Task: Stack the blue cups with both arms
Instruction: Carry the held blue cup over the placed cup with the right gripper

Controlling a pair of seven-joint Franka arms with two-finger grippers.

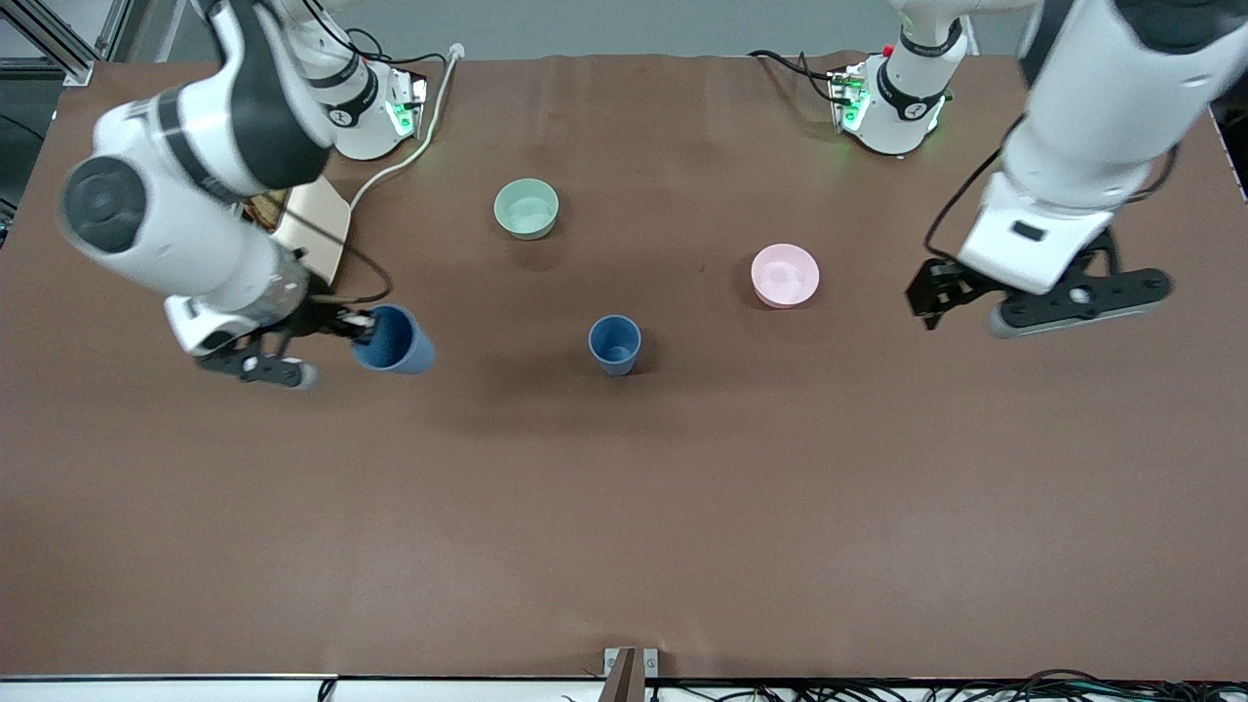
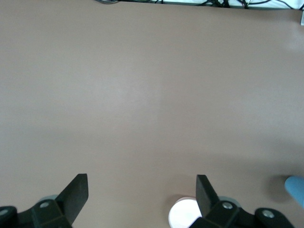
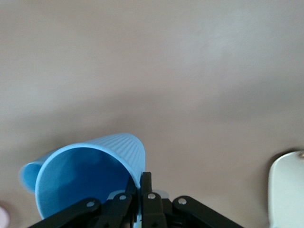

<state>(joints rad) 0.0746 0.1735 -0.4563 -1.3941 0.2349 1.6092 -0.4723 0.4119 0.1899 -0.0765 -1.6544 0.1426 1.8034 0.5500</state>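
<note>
One blue cup is pinched by its rim in the right gripper; the other stands alone mid-table.

Front view: at the frame's left, the right gripper (image 1: 336, 322) is clamped on the rim of a tilted blue cup (image 1: 395, 341), lifted over the brown table (image 1: 624, 507). The second blue cup (image 1: 615, 344) stands upright at centre, below the green bowl (image 1: 526, 209) and pink bowl (image 1: 785, 275). At the frame's right the left gripper (image 1: 1014, 302) moves over bare table, fingers apart and empty.
Left wrist view: both fingertips (image 2: 76, 194) show spread wide along the bottom edge, nothing between them.
Right wrist view: the fingers meet on the cup's wall at bottom centre, its open mouth filling the lower left.
The cups look light and stiff, so a rim pinch probably suffices, though the tapered plastic could slip or swing.
</note>
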